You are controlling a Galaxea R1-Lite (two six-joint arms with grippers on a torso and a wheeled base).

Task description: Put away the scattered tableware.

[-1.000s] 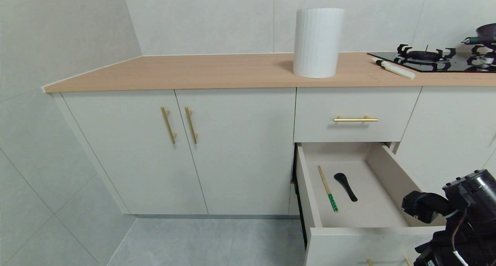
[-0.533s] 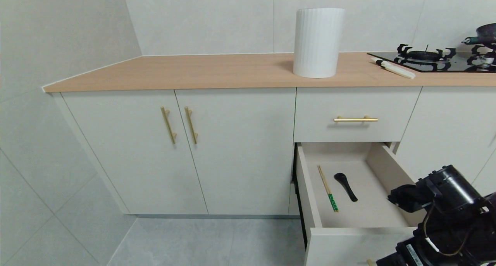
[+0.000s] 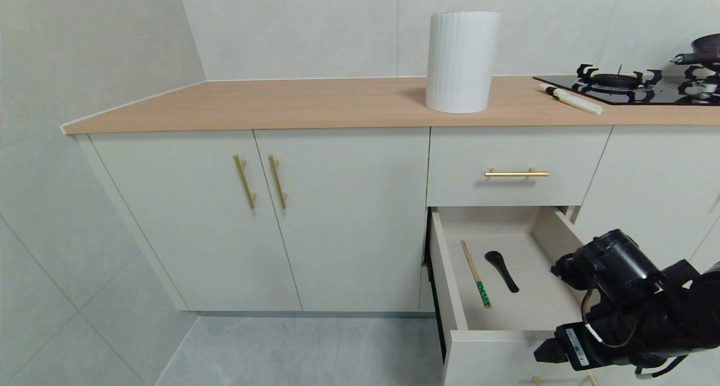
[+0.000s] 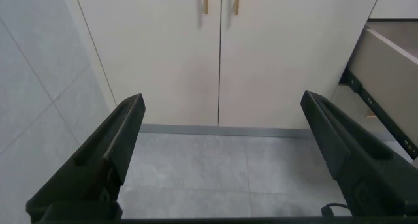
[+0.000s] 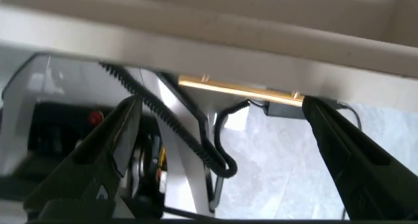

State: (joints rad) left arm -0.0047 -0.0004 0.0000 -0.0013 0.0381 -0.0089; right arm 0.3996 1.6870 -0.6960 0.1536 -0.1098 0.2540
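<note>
Head view has the chopsticks (image 3: 476,273) and black spoon (image 3: 502,270) lying side by side, not touching, inside the open drawer (image 3: 448,279), while my right gripper (image 5: 219,106) is spread wide facing a gold handle (image 5: 238,88) and my left gripper (image 4: 221,100), equally released, faces the cabinet doors (image 4: 215,48).

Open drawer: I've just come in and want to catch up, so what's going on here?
The pale lower drawer stands pulled out, with wooden green-tipped chopsticks and a black spoon lying inside. The right gripper, open, sits low at the drawer's front, by its gold bar handle. The left gripper, open and empty, points at the pale cupboard doors.
</note>
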